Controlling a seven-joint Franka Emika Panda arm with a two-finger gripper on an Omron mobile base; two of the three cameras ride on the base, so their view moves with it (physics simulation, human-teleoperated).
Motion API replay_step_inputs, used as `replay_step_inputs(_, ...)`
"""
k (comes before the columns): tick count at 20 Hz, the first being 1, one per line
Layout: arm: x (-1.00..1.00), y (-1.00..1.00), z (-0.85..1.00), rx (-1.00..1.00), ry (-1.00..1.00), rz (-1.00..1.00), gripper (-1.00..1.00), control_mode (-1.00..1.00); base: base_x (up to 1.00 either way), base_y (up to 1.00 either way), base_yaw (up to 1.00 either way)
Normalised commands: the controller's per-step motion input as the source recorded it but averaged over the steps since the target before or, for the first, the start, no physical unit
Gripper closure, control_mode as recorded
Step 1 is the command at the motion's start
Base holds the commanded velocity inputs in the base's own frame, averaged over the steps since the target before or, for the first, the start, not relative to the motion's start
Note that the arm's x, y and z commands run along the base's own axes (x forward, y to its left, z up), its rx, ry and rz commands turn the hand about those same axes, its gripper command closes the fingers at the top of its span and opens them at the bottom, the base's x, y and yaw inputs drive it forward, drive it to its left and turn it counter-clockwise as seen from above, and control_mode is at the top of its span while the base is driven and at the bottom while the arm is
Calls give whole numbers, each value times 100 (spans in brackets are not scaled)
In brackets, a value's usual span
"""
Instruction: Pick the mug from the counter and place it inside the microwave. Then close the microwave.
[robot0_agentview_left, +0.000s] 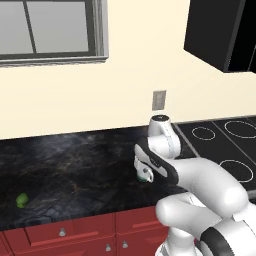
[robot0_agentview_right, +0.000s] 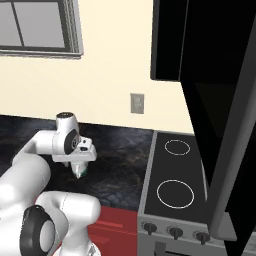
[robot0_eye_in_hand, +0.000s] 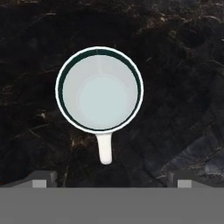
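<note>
Black counter (robot0_eye_in_hand: 183, 65): marbled stone, bare all round the mug.
Mug (robot0_eye_in_hand: 99, 89): upright on the counter, seen from straight above, handle toward the fingertips.
Gripper (robot0_eye_in_hand: 111, 178): jaws spread wide, holding nothing, above the mug.
Stovetop (robot0_agentview_right: 175, 175): beside the counter's right edge.
Microwave (robot0_agentview_right: 215, 75): door swung open above the stovetop.

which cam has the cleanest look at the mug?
Hand view: the mug sits upright on the counter, seen straight down, whole rim, inside and handle visible. In the left base view just a sliver peeks from behind the arm; in the right base view a small bit shows below the hand.
</note>
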Motion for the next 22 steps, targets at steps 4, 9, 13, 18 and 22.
replay_step_inputs(4, -2, 4, -12, 0, 0, 0, -100, -100, 0, 0, 0)
replay_step_inputs(9, 0, 0, -18, 0, 0, 0, -100, -100, 0, 0, 0)
replay_step_inputs(13, 0, 0, -21, 0, 0, 0, -100, -100, 0, 0, 0)
replay_step_inputs(18, 1, 0, -14, 0, 0, 0, -100, -100, 0, 0, 0)
replay_step_inputs(22, 7, 2, -3, 0, 0, 0, -100, -100, 0, 0, 0)
